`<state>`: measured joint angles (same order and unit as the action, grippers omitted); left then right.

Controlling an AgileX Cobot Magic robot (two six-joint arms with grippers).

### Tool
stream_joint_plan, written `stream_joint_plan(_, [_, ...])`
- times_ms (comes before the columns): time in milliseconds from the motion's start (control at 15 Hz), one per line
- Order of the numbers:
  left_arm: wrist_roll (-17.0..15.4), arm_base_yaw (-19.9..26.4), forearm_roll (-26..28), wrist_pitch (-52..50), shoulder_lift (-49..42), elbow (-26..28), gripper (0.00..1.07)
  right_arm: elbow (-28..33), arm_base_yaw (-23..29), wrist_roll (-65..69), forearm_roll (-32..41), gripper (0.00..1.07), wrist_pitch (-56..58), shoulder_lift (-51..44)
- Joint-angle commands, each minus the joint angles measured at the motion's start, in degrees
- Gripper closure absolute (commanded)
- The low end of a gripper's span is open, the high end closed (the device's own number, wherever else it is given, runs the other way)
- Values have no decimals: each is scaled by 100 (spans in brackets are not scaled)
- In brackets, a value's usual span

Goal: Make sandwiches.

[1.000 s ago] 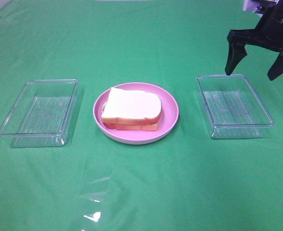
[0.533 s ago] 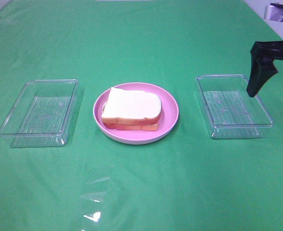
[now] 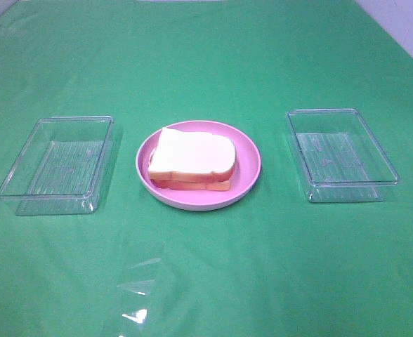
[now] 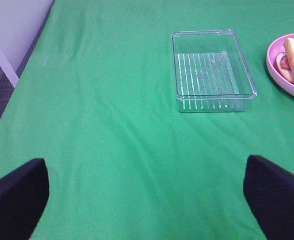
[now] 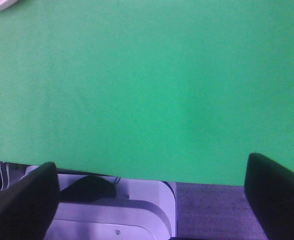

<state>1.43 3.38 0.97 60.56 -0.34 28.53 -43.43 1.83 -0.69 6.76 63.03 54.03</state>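
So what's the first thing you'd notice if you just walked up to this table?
The sandwich on the round pink plate, right in the middle of the green cloth, with white bread on top and reddish filling peeking out. On each side sits a clear plastic tray, the left tray and the right tray, both empty.

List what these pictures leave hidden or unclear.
- Sandwich filling: in the exterior high view the top bread slice covers it; only reddish edges show.
- Sandwich in the left wrist view: cut off by the picture's edge.
- Left gripper, right gripper: only the finger tips show in their own wrist views; neither appears in the exterior high view.
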Motion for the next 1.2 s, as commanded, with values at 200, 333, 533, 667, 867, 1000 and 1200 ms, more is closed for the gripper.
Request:
stream_joint_plan(200, [-34, -29, 6, -40, -86, -17, 7, 527, 6, 11, -74, 11, -183, -1742])
stream_joint_plan(333, [-34, -29, 6, -40, -86, -17, 7, 785, 6, 11, -126, 11, -395, -2664])
stream_joint_plan(533, [-34, -29, 6, -40, -86, -17, 7, 1295, 6, 17, -246, 11, -613, -4188])
stream_joint_plan(667, [-34, -29, 6, -40, -86, -17, 7, 1335, 6, 17, -246, 11, -573, -4876])
stream_joint_plan(867, [-34, -29, 6, -40, -86, -17, 7, 1398, 6, -97, -355, 11, -361, -5529])
stream_joint_plan(1000, [-34, -29, 11, -40, -86, -17, 7, 1473, 6, -166, -418, 11, -264, -5552])
stream_joint_plan(1200, [-34, -29, 11, -40, -80, -17, 7, 1473, 11, -166, -424, 11, -264, -5575])
